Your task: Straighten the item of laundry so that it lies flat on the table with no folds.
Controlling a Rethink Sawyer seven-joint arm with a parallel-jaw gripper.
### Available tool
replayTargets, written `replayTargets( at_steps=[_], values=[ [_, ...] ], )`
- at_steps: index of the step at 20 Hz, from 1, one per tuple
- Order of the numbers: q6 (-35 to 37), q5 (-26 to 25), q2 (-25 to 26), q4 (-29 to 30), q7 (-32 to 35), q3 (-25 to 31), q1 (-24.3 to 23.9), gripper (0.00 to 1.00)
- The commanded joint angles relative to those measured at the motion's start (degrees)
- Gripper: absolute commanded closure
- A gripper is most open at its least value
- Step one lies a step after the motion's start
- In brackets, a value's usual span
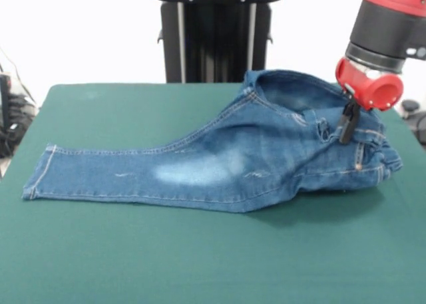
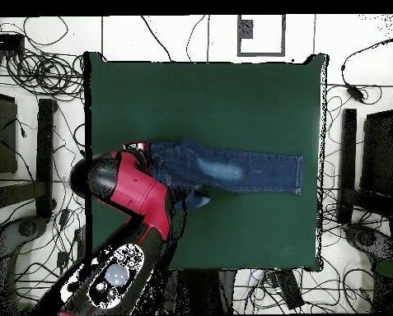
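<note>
Claw (image 1: pixel 347 126) down on bunched jeans (image 1: pixel 219 161) waistband.

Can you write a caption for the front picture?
Robot gripper at the bunched waist of blue jeans on a green table.

No text, label, brand, number or sign can be read in either view. The jeans (image 1: pixel 226 154) carry only stitching and faded patches, with no legible tag. The red and black arm (image 2: pixel 138 197) shows no readable marking. In the overhead view, a framed dark rectangle (image 2: pixel 261 34) lies on the floor at about 12 o'clock from the table (image 2: pixel 232 90), but nothing on it can be made out.
</note>
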Motion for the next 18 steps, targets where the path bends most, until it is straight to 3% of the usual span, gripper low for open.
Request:
replayTargets(
  at_steps=[1, 12, 18],
  values=[
    [6.5, 2.57, 0.16, -6.41, 20.29, 2.14, 2.07, 1.0],
    [9.86, 2.6, 1.42, -10.95, 27.56, 0.09, 3.71, 1.0],
    [14.72, 2.27, 5.16, -18.13, 34.17, -3.57, 4.84, 1.0]
  ],
)
